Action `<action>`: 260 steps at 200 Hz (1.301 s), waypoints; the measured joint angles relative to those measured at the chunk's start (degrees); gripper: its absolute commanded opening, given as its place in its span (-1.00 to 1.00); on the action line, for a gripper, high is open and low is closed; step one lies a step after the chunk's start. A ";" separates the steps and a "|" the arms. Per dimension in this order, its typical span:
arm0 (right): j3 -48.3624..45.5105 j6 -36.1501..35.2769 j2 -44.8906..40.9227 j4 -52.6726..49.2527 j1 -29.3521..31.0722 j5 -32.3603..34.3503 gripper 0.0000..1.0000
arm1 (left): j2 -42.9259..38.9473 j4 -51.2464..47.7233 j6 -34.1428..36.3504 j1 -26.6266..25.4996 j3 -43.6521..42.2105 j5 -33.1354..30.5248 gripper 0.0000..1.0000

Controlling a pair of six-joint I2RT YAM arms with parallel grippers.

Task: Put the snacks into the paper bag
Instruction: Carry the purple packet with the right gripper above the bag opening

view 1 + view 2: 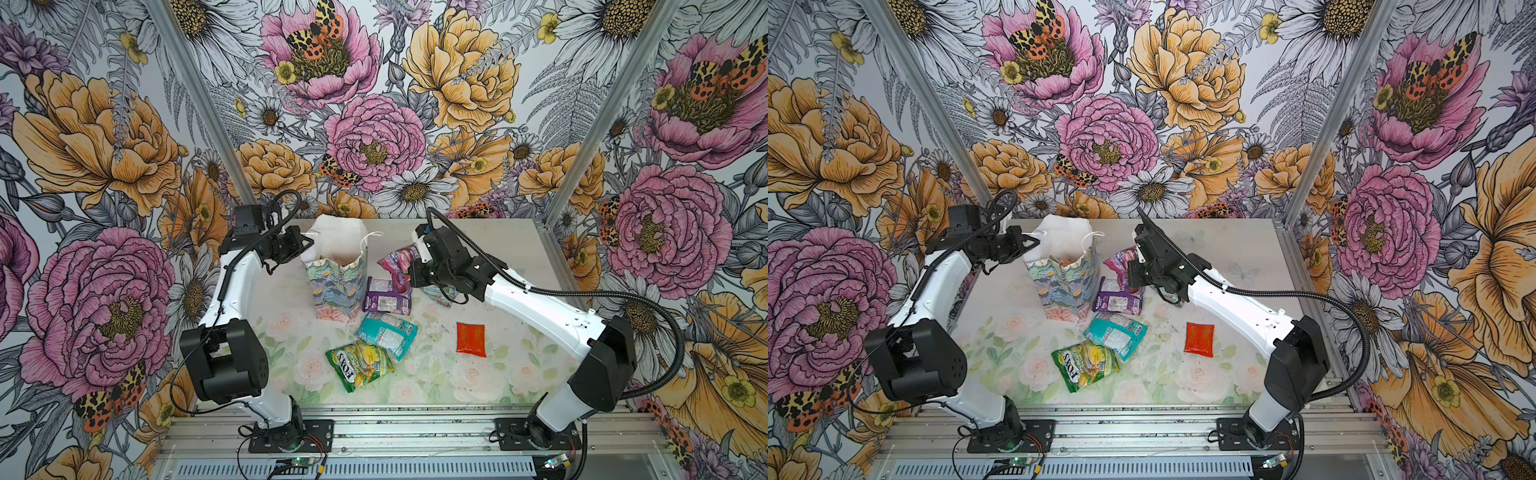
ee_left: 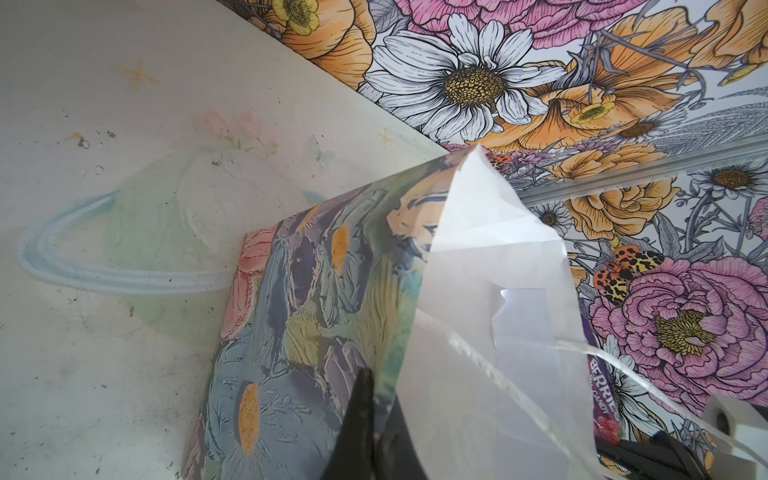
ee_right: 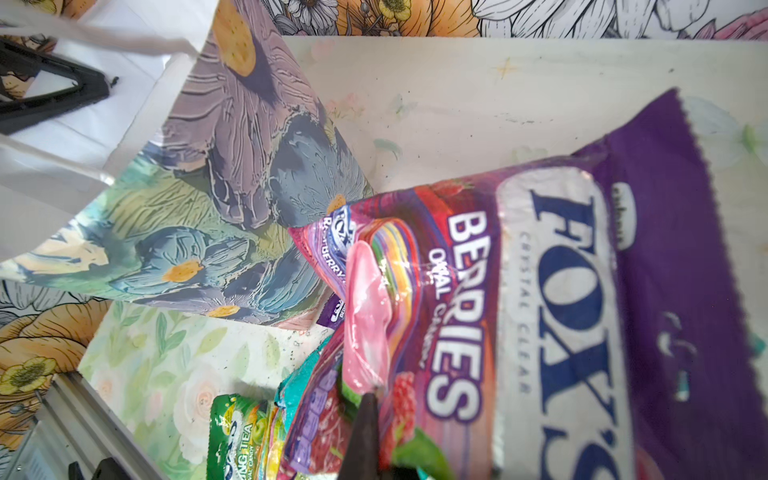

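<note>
**Holding the bag rim on one side, a packet on the other**

Left gripper (image 1: 309,242) is clenched on the left rim of the paper bag (image 1: 334,291). In the left wrist view one black finger (image 2: 363,415) lies against the printed outside, with the white inner wall just past it. The bag stands upright with its mouth open, near the back edge of the bench (image 1: 478,249), left of centre. Something orange shows low inside the mouth; can't tell what.

Right gripper (image 1: 412,271) is clamped on a purple-and-pink berries packet (image 3: 561,291), with "FOX'S" readable in the right wrist view. The packet hangs just right of the bag, above the loose packets. Its corner is close against the printed wall; contact unclear.

Loose on the bench:
- purple packet (image 1: 387,296): flat, just beside the bag's right base
- teal packet (image 1: 386,334): directly in front of the purple one
- green packet (image 1: 359,365): touching the teal one, nearer the front edge
- red sachet (image 1: 471,338): alone, well apart, toward the right edge
- one more packet (image 1: 438,293): mostly hidden under the right gripper, colours unclear
</note>
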 measured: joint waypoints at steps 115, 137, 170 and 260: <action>21.16 -13.77 9.90 -6.21 -2.97 9.81 -1.00 | 0.00 0.00 0.00 -0.24 0.00 0.39 -1.00; 26.38 -15.82 12.22 -6.62 -3.15 10.29 -1.00 | 0.00 0.02 0.00 -0.55 0.00 0.50 -1.00; 35.23 -18.29 16.39 -7.02 -3.39 9.97 -1.00 | 0.00 0.04 0.00 -1.20 0.00 0.74 -1.00; 57.81 -21.20 30.21 -7.45 -3.23 -0.61 -1.00 | 0.00 0.07 0.00 -1.97 0.00 1.25 -1.00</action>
